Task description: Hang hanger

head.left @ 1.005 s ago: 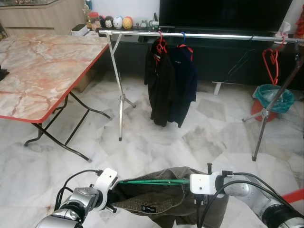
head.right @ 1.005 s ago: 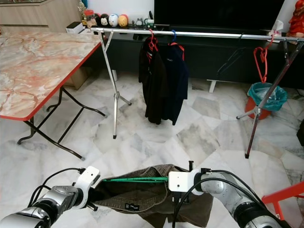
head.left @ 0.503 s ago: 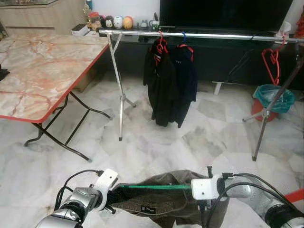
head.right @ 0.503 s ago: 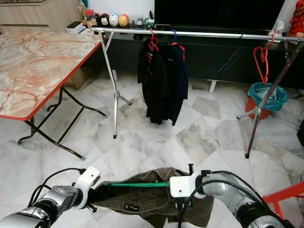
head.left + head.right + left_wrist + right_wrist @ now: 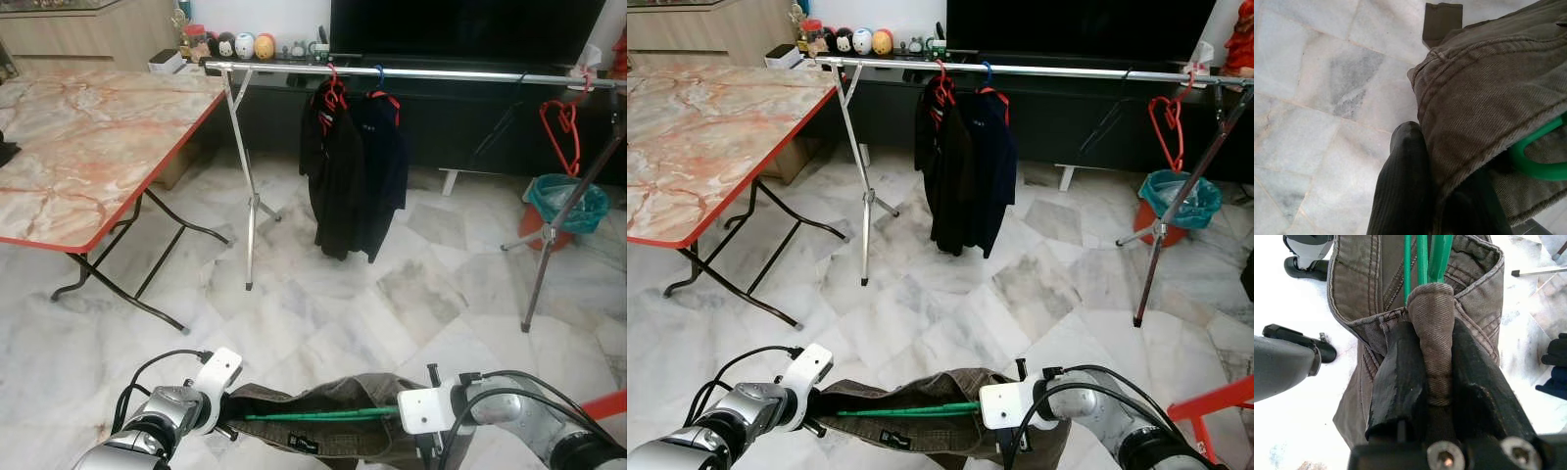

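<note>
So over the last second the green hanger (image 5: 318, 416) with the brown trousers (image 5: 323, 431) on it has dropped lower in the head views. It went from sitting level and fairly high between the arms to hanging closer to the robot and slightly tilted. The room itself barely shifted, so that's the right arm lowering, not the head moving.

The right tool (image 5: 1432, 382) is clamped tight on a rolled bit of the waistband, with the green hanger bars running out just past its fingers. The left tool (image 5: 1449, 196) is pinching the other end of the waistband, with a fold of fabric squeezed between its fingers and the green hanger right beside them.

The clothes rail (image 5: 411, 71) is well ahead across the marble floor (image 5: 323, 304), with two dark garments (image 5: 353, 176) already hanging near the middle and a red hanger (image 5: 561, 132) at the far right end. There's a marble-patterned folding table (image 5: 88, 147) off to the left.

My guess: hanging hasn't started. The load needs to come back up and get carried over to that rail first.
</note>
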Controlling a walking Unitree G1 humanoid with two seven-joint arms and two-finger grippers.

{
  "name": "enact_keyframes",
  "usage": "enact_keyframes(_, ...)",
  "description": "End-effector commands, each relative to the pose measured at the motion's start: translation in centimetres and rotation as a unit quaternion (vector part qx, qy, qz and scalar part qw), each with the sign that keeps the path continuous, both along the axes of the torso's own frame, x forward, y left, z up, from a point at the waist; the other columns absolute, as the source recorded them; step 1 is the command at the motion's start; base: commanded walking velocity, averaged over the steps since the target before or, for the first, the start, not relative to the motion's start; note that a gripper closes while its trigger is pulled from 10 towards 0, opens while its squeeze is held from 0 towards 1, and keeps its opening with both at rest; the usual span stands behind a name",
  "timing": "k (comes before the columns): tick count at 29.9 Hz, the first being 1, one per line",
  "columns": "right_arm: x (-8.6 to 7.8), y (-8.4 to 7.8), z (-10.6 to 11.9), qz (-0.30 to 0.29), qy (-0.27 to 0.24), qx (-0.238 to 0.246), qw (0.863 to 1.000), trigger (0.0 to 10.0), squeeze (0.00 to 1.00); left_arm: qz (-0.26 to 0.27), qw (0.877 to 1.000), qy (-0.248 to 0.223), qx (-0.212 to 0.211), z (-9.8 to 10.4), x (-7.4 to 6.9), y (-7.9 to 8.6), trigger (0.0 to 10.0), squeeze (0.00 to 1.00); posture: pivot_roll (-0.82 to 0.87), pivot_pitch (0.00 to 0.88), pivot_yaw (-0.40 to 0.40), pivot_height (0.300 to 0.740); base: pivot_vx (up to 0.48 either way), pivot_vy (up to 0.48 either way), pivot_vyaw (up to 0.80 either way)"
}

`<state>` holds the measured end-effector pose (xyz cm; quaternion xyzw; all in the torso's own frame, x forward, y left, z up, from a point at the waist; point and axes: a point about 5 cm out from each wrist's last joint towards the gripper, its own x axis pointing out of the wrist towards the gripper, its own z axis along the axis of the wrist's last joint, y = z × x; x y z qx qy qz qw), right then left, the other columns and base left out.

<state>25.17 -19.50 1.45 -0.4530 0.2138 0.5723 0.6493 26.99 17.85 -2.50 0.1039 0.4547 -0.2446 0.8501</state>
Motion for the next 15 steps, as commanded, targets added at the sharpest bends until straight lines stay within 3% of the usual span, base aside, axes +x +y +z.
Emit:
enact_keyframes(1, 0.03, -0.31, 0.15, 0.003, -0.005, -0.006, 1.0, 10.0, 0.0, 0.004, 1.0, 0.01, 0.008, -0.22, -0.35, 0.59, 10.0, 0.0, 0.07, 0.004, 0.024, 0.74, 0.0, 0.0, 0.0)
enact_keyframes(15, -0.15, -0.86, -0.84, -0.003, -0.005, -0.055, 0.998, 10.0, 0.0, 0.006, 1.0, 0.01, 0.011, -0.15, -0.3, 0.8, 10.0, 0.0, 0.07, 0.017, 0.023, 0.74, 0.0, 0.0, 0.0)
